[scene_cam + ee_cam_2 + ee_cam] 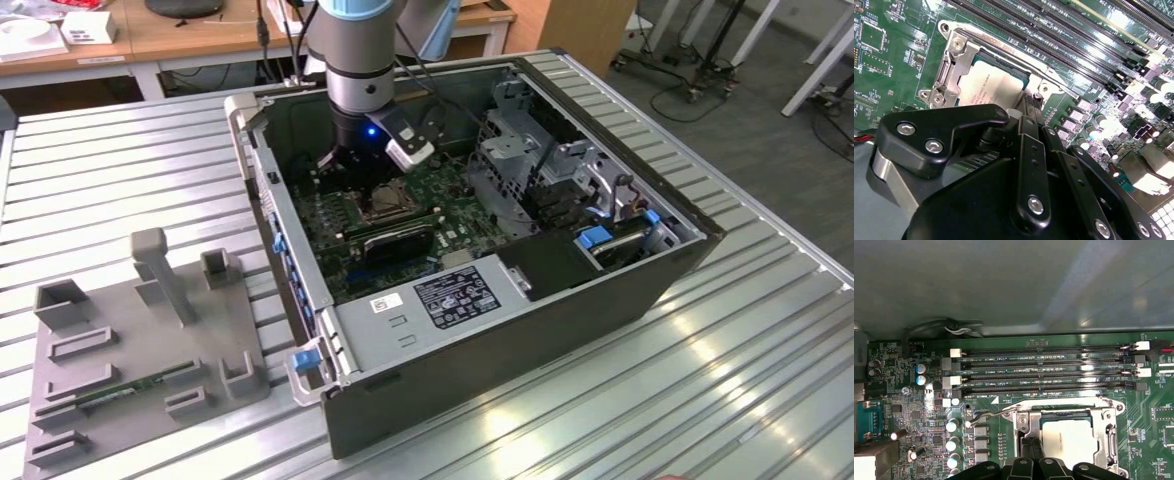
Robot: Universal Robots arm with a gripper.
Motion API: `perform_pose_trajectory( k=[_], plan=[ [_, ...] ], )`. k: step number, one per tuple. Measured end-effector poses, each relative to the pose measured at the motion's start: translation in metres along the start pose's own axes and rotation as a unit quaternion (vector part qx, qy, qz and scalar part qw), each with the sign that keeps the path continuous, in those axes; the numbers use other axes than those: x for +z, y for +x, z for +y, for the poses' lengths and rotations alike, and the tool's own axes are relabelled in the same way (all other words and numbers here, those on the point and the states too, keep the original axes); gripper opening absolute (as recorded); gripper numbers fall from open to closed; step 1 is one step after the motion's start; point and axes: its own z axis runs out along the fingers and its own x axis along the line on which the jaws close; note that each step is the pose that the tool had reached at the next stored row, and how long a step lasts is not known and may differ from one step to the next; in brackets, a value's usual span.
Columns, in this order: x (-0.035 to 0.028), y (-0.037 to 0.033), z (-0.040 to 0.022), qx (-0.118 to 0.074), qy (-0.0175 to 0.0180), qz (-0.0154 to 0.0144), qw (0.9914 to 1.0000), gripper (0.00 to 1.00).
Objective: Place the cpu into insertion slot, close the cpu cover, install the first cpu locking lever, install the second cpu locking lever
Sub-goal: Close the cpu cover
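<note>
The cpu, a silvery-tan square, lies in the insertion slot on the green board inside the open computer case. The silver cpu cover lies flat around it, with the chip showing through its window. One thin wire locking lever sticks out from the socket's corner, toward the capacitors. My gripper is down in the case at the socket's edge, fingers together, tips against the cover's frame beside the chip. It holds nothing.
Long black memory slots run beside the socket. A dark block sits on the board nearer the power supply. Case walls and a metal drive cage hem in the arm. A grey fixture tray lies at the exterior view's left.
</note>
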Motion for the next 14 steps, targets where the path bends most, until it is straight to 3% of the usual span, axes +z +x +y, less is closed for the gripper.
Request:
perform_pose_trajectory(
  k=[6,14],
  plan=[
    [-0.0012,-0.0002,0.0002,0.000,-0.0005,-0.0004,1.00000,0.11],
    [-0.0082,-0.0005,0.0004,0.000,-0.0004,-0.0003,1.00000,0.11]
  ],
)
